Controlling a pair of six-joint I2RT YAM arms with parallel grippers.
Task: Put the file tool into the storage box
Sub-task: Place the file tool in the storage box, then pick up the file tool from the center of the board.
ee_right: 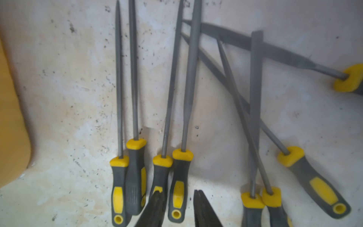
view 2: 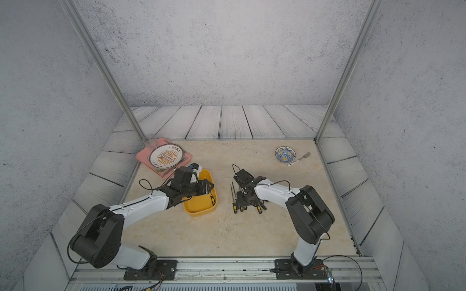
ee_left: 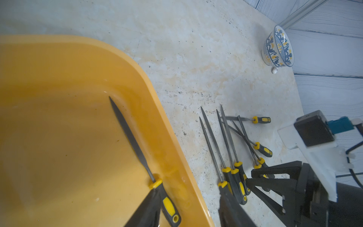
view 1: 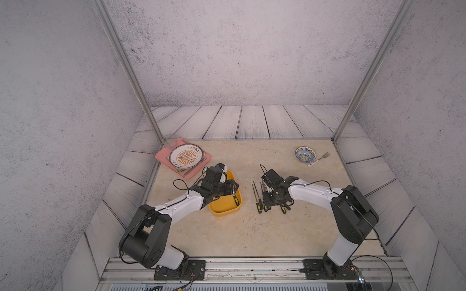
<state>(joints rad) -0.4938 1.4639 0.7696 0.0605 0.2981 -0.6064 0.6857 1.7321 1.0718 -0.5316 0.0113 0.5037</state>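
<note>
Directly under the right gripper (ee_right: 179,193), jaws parted, a file (ee_right: 192,68) lies handle-first, tip pointing away; another file (ee_left: 133,141) rests in the yellow storage box (ee_left: 59,127) below the left gripper (ee_left: 187,196), likewise parted

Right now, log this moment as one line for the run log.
left pincer: open over storage box | one file: lying inside box | right pincer: open, astride a file handle | eight loose files outside box
</note>
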